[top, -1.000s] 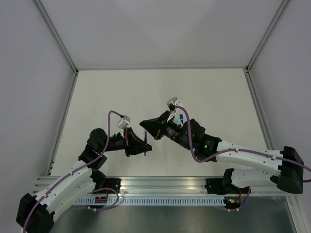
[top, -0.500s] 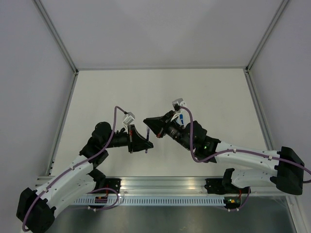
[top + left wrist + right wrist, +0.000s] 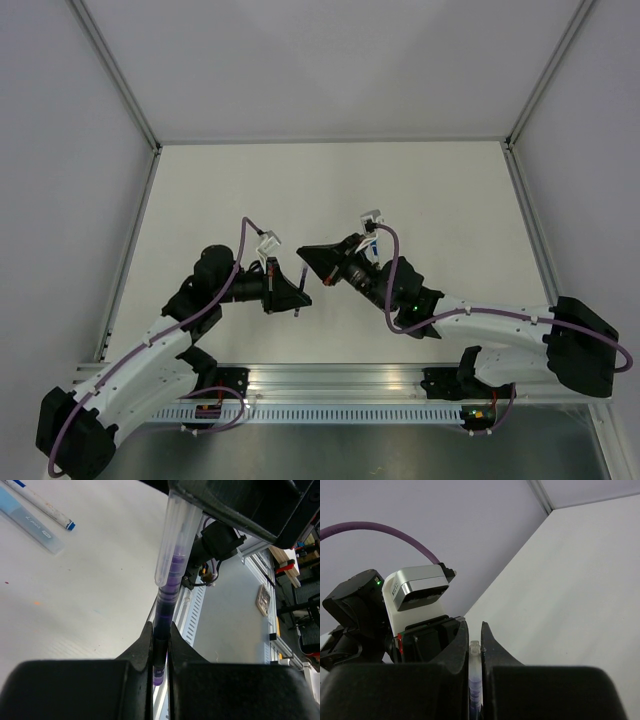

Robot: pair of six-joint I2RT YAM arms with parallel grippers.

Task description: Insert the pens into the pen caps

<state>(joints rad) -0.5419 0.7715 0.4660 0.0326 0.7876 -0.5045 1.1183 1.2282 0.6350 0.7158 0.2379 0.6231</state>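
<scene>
left gripper (image 3: 160, 632) clamped on dark pen (image 3: 164, 605). Pen's top is inside clear cap (image 3: 175, 540), just above left gripper. right gripper (image 3: 475, 636) pinches that cap. white pen (image 3: 42, 505) lies well away, up-left.

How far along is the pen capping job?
Nothing finished yet. The left hand holds the dark pen, tip partly inside the clear cap in the right hand. Left: seat it fully, then cap the white pen lying beside a pale blue cap.
</scene>
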